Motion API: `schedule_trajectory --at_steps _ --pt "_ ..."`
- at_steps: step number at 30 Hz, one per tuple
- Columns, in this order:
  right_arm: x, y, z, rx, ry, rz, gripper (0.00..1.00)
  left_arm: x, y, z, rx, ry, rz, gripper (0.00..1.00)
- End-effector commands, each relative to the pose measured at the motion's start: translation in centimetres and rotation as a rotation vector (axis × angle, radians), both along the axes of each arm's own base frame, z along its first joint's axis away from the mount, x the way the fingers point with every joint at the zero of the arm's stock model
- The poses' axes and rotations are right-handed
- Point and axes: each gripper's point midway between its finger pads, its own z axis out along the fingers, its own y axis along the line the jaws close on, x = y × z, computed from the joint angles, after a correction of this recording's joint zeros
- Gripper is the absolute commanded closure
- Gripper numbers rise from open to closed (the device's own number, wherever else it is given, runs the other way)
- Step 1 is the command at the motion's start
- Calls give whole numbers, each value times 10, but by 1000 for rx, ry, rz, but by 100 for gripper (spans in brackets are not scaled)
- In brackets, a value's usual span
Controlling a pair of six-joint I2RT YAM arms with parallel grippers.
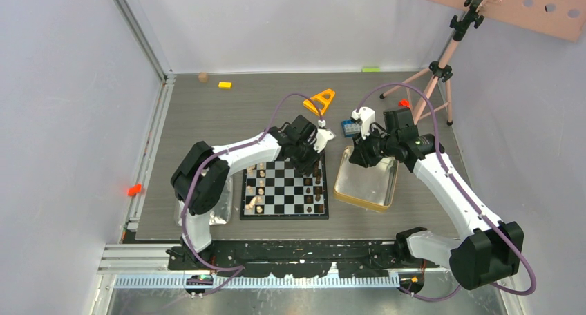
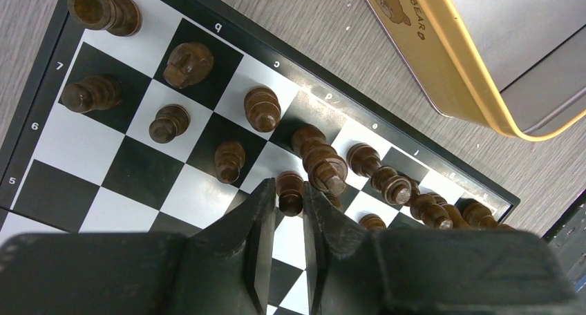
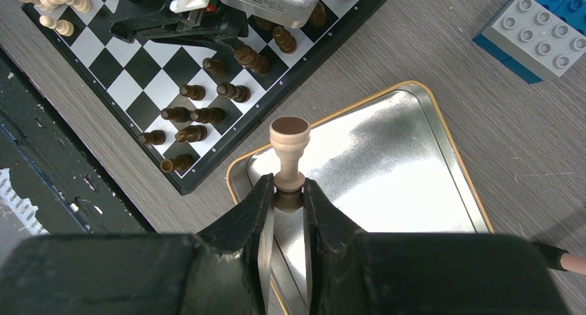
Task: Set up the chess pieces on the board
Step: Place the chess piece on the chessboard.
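Surface: grey wood-grain table [image 1: 207, 121], closed in by pale walls [image 1: 69, 87].
Board: the board [image 1: 283, 216] lies flat ahead of the left arm's base. The dark pieces [image 1: 316, 187] run along its right side and the light pieces [image 1: 253, 191] along its left.
Held piece: a tan pawn-like piece [image 3: 289, 139] hangs over the gold-rimmed tin [image 3: 414, 170], just right of the board.
Right gripper: the right gripper [image 3: 289, 187] is pinched on that piece's narrow end. The piece's long axis is in line with the fingers, its round base pointing away from them.
Left gripper: the left gripper [image 2: 285, 192] is low over the dark ranks, its fingers narrowly apart on either side of a dark pawn [image 2: 290, 201]. Whether they grip it or merely flank it cannot be told.
Key relation: the light side lies leftward of the held piece, across the whole board. The left arm is nearer to it and stands between.
Next move, likely: release the piece into the tin.
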Motion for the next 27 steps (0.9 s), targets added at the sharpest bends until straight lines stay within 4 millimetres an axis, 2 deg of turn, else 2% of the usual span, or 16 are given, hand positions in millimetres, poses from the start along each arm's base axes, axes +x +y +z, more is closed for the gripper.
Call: schedule_trajectory --at_steps 1,10,15,20,24,27 --pt "2 3 6 22 -19 5 99 4 -6 10 -28 -40 -20 75" --pt "2 2 7 16 -17 4 99 3 -2 22 -28 -65 -24 70" --pt "1 2 7 12 -10 13 99 5 5 36 -30 -114 -32 66" --pt "1 5 9 18 1 41 99 9 15 65 -45 -179 -18 57" --pt "0 12 15 35 -4 83 99 16 27 102 -129 -202 28 43" --pt "0 21 19 48 -14 112 99 15 26 135 -270 -138 47 34"
